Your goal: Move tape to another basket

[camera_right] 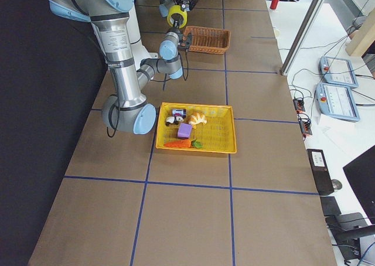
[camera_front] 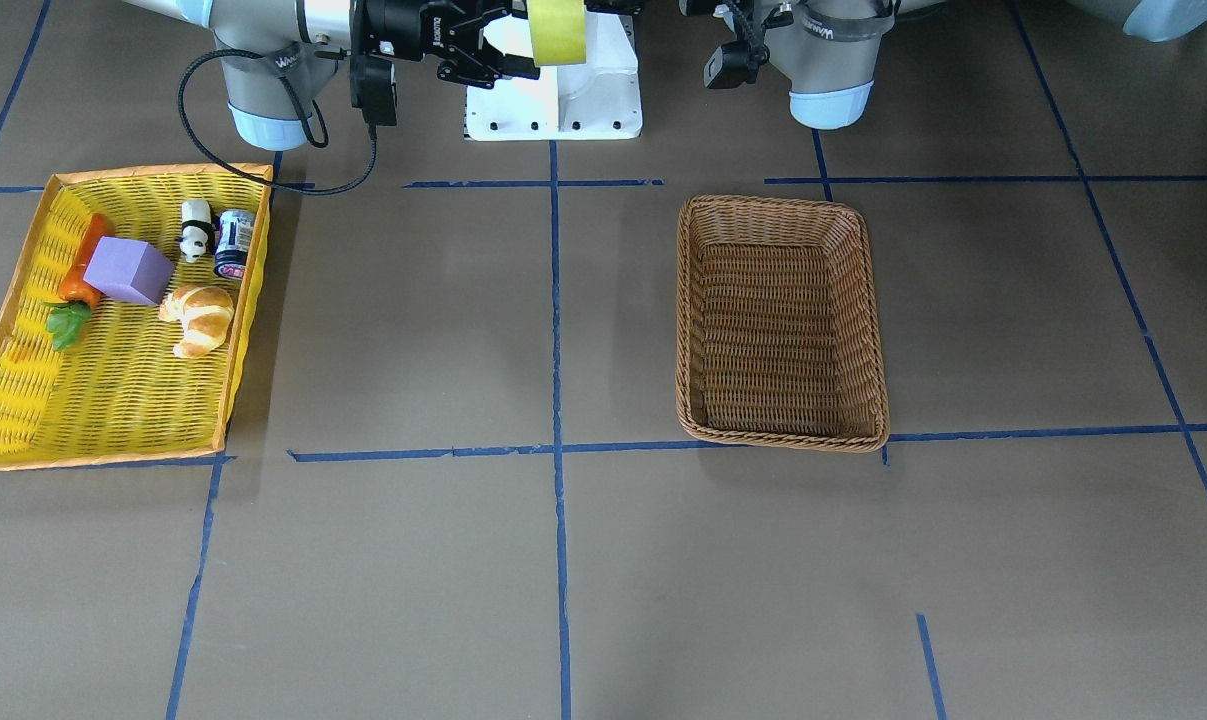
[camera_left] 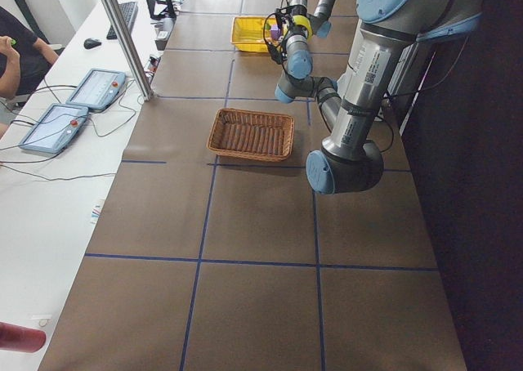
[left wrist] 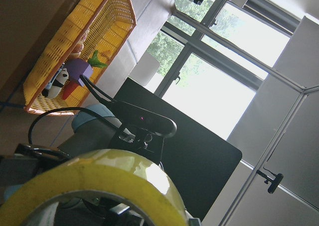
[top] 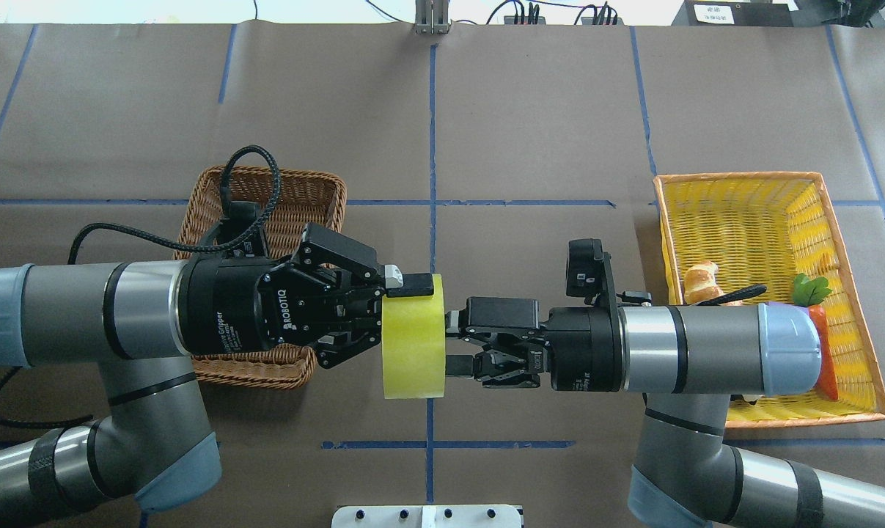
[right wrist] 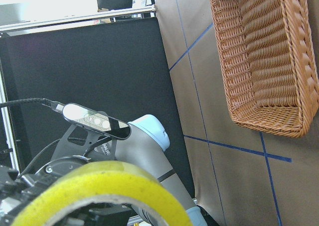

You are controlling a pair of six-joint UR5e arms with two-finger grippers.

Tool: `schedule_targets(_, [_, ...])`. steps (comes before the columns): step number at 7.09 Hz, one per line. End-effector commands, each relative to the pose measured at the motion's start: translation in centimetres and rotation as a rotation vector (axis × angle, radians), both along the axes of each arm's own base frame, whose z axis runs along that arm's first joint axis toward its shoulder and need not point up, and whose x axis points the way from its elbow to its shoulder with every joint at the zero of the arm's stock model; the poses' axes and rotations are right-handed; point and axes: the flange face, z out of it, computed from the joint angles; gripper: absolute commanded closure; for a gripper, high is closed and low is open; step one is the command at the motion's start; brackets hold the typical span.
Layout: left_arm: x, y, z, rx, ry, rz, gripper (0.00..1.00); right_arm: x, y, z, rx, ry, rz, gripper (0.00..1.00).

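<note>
Likely light, stiff and slick, the tape (top: 413, 356) was best held by its wall, where the left gripper (top: 411, 302) pinched it, the right gripper (top: 453, 342) at its core with jaws spread

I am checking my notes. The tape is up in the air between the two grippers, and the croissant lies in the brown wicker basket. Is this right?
Not quite. The croissant lies in the yellow tray; the wicker basket is empty, as the front-facing view shows. The tape is indeed in the air between the left gripper and right gripper.
</note>
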Motion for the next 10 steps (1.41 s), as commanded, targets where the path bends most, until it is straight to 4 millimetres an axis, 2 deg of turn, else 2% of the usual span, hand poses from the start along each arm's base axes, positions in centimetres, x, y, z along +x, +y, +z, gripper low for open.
schedule_targets(1, [-3.0, -2.3, 1.3, 0.002, -0.019, -0.071, 0.93, 0.1, 0.0, 0.1, -0.003, 0.001, 0.003, 0.01])
schedule_targets(3, [-4.8, -5.3, 2.8, 0.001, -0.075, -0.122, 0.94, 0.5, -0.3, 0.2, -0.003, 0.002, 0.012, 0.01])
schedule_targets(4, [-6.3, -8.0, 4.3, 0.026, -0.146, -0.128, 0.94, 0.9, -1.1, 0.4, -0.005, 0.018, 0.030, 0.01])
schedule_targets(5, [-7.8, -11.3, 6.6, 0.030, -0.253, -0.120, 0.95, 2.7, -3.6, 2.0, -0.021, 0.076, 0.082, 0.01])
schedule_targets(6, [-8.8, -13.3, 8.0, 0.036, -0.342, -0.099, 0.95, 4.9, -6.6, 2.9, -0.014, 0.161, 0.111, 0.01])
schedule_targets(7, [-9.2, -14.3, 8.1, 0.105, -0.449, -0.099, 0.96, 8.2, -10.2, 3.2, 0.015, 0.264, 0.124, 0.01])
schedule_targets(8, [-8.3, -15.0, 8.0, 0.141, -0.563, -0.092, 0.96, 10.8, -13.1, 4.0, 0.073, 0.387, 0.137, 0.01])
schedule_targets(10, [-7.3, -16.2, 7.9, 0.182, -0.730, -0.113, 0.96, 13.4, -16.5, 6.0, 0.126, 0.556, 0.195, 0.00])
